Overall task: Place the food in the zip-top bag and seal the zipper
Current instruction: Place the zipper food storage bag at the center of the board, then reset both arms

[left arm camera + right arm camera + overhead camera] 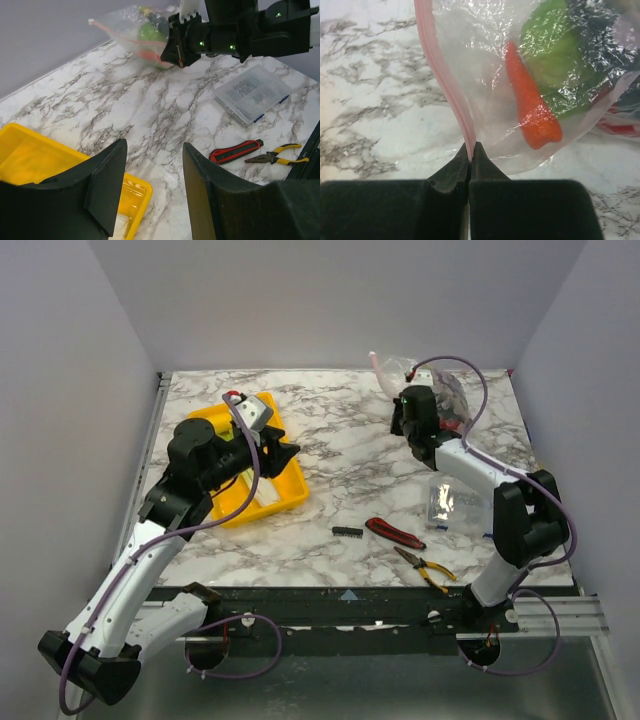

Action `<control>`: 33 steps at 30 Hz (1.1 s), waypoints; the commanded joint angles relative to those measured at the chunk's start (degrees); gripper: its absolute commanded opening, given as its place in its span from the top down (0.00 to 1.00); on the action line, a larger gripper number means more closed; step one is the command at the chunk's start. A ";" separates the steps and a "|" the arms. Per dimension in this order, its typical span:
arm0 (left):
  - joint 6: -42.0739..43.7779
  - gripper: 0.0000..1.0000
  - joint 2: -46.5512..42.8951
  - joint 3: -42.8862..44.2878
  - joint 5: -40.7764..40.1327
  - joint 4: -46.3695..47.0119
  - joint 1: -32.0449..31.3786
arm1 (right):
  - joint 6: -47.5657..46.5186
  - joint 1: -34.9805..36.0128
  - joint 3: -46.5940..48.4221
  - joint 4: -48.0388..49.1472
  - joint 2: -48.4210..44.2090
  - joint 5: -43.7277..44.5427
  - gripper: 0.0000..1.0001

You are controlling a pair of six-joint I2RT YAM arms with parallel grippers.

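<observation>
The clear zip-top bag (490, 75) lies at the far right of the table (420, 375) and also shows in the left wrist view (132, 30). Inside it I see an orange-red piece (532, 107), green food (560, 60) and dark and red pieces. My right gripper (471, 146) is shut on the pinkish zipper (447, 85) at the bag's near end. My left gripper (154, 165) is open and empty, held above the table beside the yellow tray (30, 155).
A rigid clear box (455, 502) lies beside the right arm. A red-handled tool (393, 531), yellow-handled pliers (425, 568) and a small black part (347, 531) lie near the front. The yellow tray (285, 490) holds a white piece.
</observation>
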 commanded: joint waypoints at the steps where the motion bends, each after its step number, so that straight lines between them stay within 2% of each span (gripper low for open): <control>1: -1.85 0.50 -3.51 -1.23 -0.58 1.87 -0.37 | 1.34 3.26 -2.45 4.42 -3.39 -1.27 0.99; 6: -4.75 0.50 -6.36 -2.56 -5.83 2.24 -0.37 | 2.86 5.43 -3.97 2.10 -3.41 -4.23 0.95; 9: -8.18 0.47 -7.79 -3.21 -9.59 2.74 -0.38 | 3.30 6.31 -5.26 1.44 -3.93 -5.90 0.87; 12: -11.89 0.44 -8.88 -2.60 -13.37 1.92 -0.35 | 3.46 6.63 -5.11 -1.61 -4.90 -6.79 0.76; 16: -15.79 0.37 -10.36 -1.28 -18.16 0.82 -0.37 | 2.98 6.63 -2.51 -9.38 -7.44 -8.07 0.55; 20: -18.15 0.32 -12.95 -0.82 -22.12 0.87 -0.35 | 2.18 6.65 -1.43 -15.14 -13.80 -7.96 0.38; 25: -17.65 0.29 -18.10 -2.34 -25.98 4.07 -0.28 | 1.60 6.64 1.49 -24.76 -22.70 -7.44 0.30; 27: -16.90 0.29 -20.09 -2.49 -27.45 4.96 -0.28 | 1.80 6.62 1.91 -27.52 -27.12 -7.84 0.22; 28: -16.29 0.28 -20.91 -2.23 -28.22 5.20 -0.26 | 1.98 6.62 1.91 -28.59 -29.69 -8.23 0.12; 30: -14.96 0.28 -22.28 -1.36 -29.37 4.85 -0.28 | 2.89 6.65 1.70 -30.47 -34.53 -7.88 0.01; 33: -12.70 0.28 -24.23 0.40 -30.31 3.85 -0.26 | 3.33 6.65 1.40 -31.83 -42.14 -5.57 0.01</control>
